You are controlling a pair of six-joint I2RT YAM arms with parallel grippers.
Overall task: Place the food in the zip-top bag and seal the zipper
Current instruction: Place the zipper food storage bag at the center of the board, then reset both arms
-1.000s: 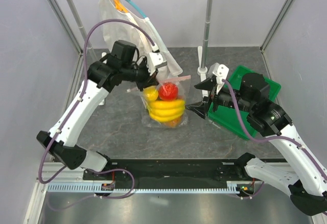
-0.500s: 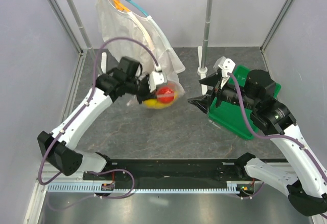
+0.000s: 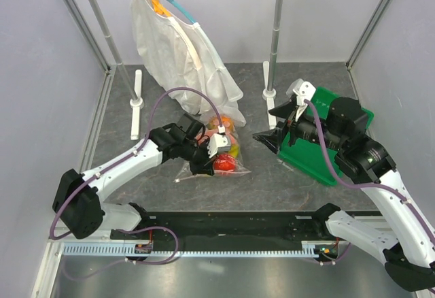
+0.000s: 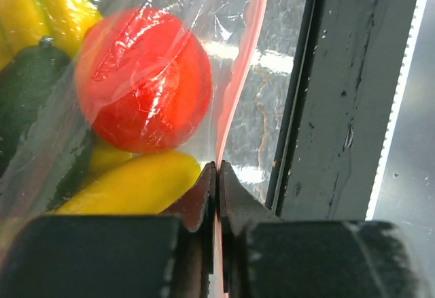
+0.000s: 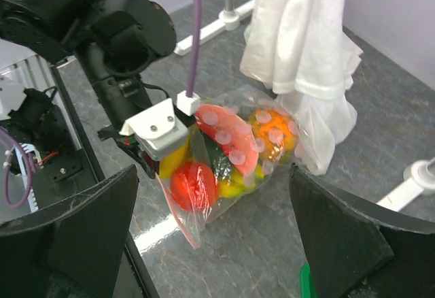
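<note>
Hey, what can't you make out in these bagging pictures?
Whether the zipper is sealed: left wrist view cuts it off at the top, the left gripper hides the rest.
How much food: top view, the left gripper covers part of the bag.
What's in the green tray: top view, the right arm covers most.

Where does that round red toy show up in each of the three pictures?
Top external: red toy in the bag, just below centre.
Left wrist: red toy fills the upper left.
Right wrist: red toy low, left of centre.
Shared landmark: the left tool, shut on the bag's edge right beside it.
</note>
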